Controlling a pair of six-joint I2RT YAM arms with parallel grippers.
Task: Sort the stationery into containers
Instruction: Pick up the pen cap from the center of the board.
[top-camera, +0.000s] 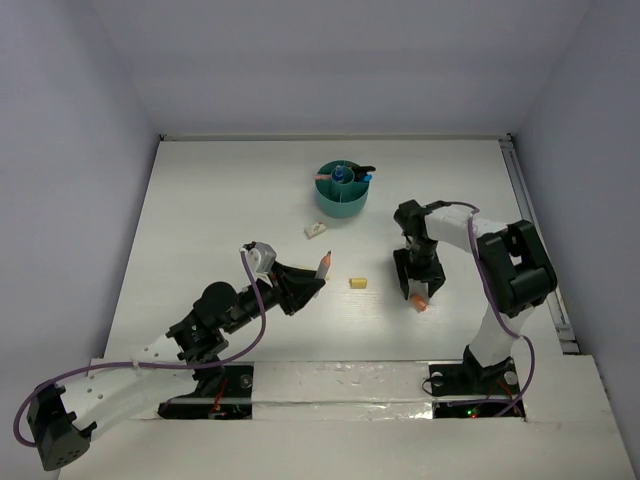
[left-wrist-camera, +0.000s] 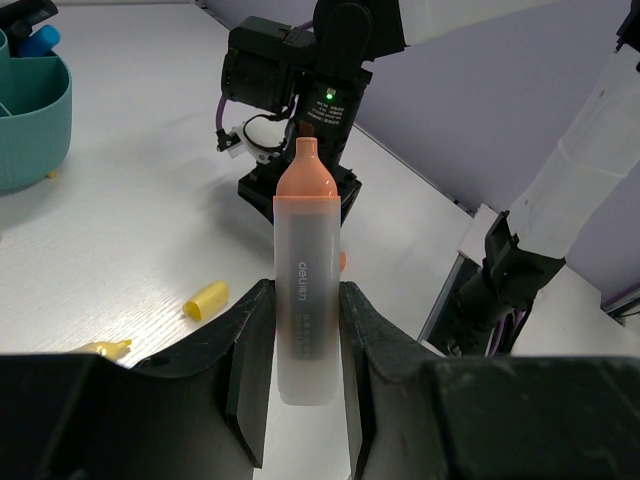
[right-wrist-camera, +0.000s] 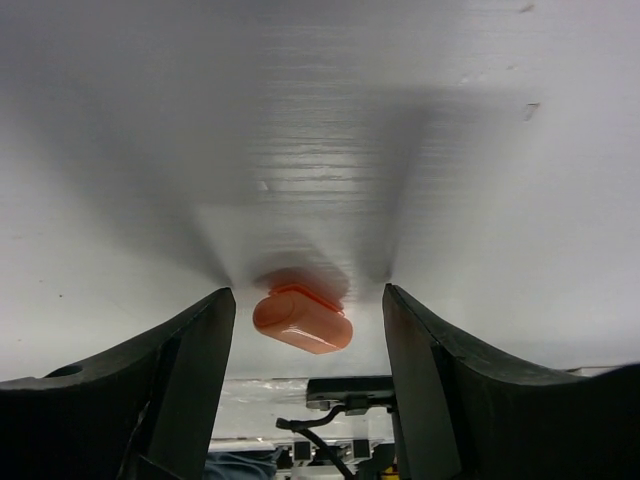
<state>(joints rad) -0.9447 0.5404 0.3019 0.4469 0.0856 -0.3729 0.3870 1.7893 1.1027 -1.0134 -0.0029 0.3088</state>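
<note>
A: What is being carried by the left gripper (left-wrist-camera: 303, 300)?

B: A frosted highlighter (left-wrist-camera: 307, 270) with a bare orange tip is being clamped between its fingers. It is being held clear of the table (top-camera: 200, 220), tip pointing away from the wrist.

A: And the right gripper (right-wrist-camera: 307, 295)?

B: It is being held low over the table with its jaws apart. A small orange bit (right-wrist-camera: 302, 320) is lying flat between them and is being touched by neither finger.

A: How is that pick best being handled?

B: The bit is sitting a little off centre, so the gripper is probably best being re-centred before any squeeze. Otherwise the piece is likely being shoved sideways by one finger. The fingertips are best being kept right down at the table, since the piece is low and rounded and may be squirted out. A slow, gentle close is being advised.

A: Where are both things being taken?

B: To the teal organizer (top-camera: 340, 195), which is standing toward the far side of the table, well apart from both grippers, with pens already inside.
</note>
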